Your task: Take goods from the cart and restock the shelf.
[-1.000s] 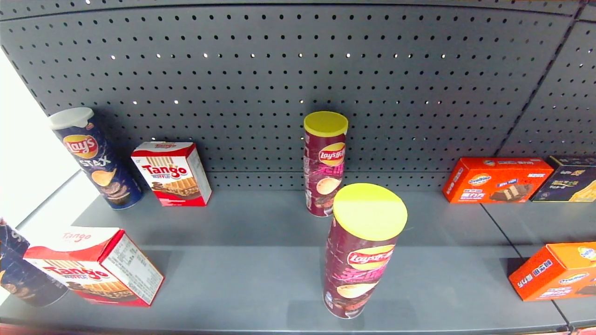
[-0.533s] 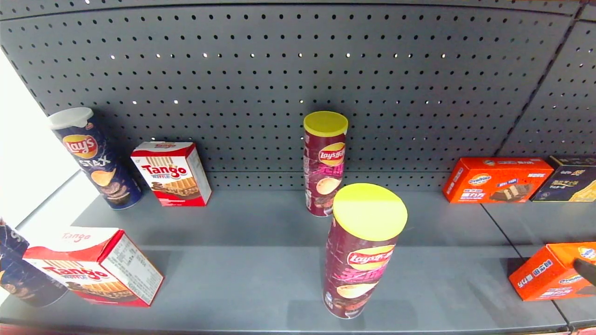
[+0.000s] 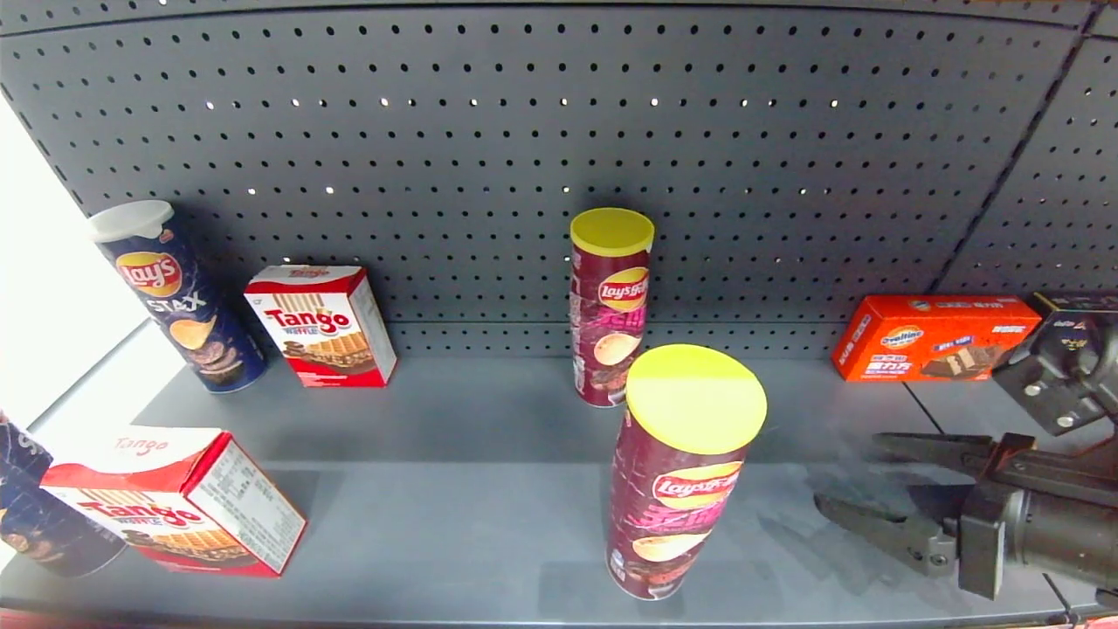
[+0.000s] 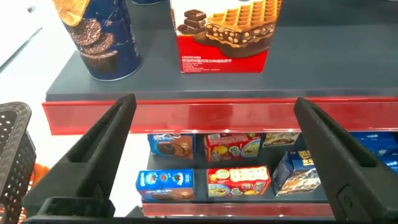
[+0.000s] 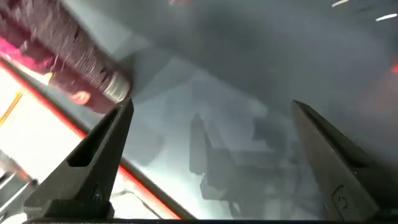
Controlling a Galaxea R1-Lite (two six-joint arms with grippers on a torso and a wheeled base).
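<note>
Maroon, yellow-lidded front can (image 3: 677, 472) upright on grey shelf (image 3: 454, 515); right gripper (image 3: 849, 473) just right of can, jaws spread apart; left gripper (image 4: 214, 102) facing wafer box (image 3: 175, 502) well left of can, jaws likewise apart.

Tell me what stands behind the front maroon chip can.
A second maroon chip can, upright, yellow-lidded, near the pegboard back panel. The lid of the front can hides part of the rear can's base.

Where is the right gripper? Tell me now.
In the head view the right gripper sits open over the shelf's right front, just right of the near maroon can and in front of the orange box.
</note>
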